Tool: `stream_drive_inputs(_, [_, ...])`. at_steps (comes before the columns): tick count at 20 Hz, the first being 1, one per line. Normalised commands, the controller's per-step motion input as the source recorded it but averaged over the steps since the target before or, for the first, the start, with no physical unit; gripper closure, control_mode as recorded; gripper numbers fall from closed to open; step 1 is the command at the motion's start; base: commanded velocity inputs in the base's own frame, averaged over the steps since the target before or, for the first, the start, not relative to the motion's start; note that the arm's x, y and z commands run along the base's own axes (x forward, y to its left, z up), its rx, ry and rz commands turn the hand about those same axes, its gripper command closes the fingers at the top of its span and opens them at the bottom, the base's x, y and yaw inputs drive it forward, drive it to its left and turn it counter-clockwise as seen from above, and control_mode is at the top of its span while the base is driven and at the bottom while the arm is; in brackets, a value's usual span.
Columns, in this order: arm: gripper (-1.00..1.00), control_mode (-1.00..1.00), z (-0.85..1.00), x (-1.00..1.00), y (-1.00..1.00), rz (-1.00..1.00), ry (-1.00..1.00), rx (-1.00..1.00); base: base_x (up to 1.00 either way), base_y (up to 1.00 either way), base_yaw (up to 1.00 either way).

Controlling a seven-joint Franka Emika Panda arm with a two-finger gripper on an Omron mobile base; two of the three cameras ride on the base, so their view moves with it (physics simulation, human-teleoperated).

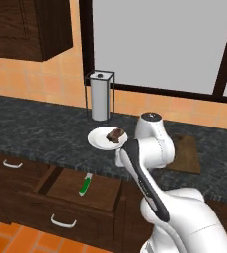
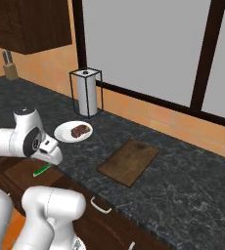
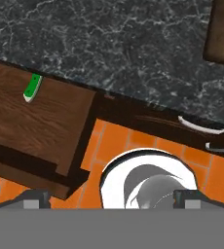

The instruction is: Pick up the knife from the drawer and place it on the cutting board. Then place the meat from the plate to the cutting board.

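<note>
speckled dark stone counter (image 1: 31, 133), flat wood drawer (image 1: 68, 185) w/ green-handled knife (image 1: 86, 184)

Drawer (image 1: 73, 190) open w/ room above knife (image 1: 86, 184); counter edge (image 1: 51, 159) overhangs rear.

Light: even, bright, rendered, no glare.
Shadows: faint beneath round white plate (image 1: 99, 140).
Focus: sharp throughout, slightly pixelated.
</note>
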Motion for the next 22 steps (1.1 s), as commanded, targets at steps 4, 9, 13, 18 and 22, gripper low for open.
stream_drive_inputs(4, [-1.00,-1.00,-0.46,0.15,1.00,-0.21,0.01,0.02,0.00,0.00,0.00])
stream_drive_inputs(9, [-1.00,-1.00,-0.47,0.27,1.00,-0.06,0.12,0.01,0.00,0.00,0.00])
stream_drive_inputs(13, [-1.00,-1.00,-0.39,0.34,0.86,0.00,0.19,0.00,0.00,0.00,0.00])
stream_drive_inputs(18, [-1.00,-1.00,-0.32,0.42,0.78,0.00,0.17,0.00,0.00,0.00,0.00])
stream_drive_inputs(22, [-1.00,-1.00,-0.33,0.46,0.61,0.00,0.14,0.00,0.00,0.00,0.00])
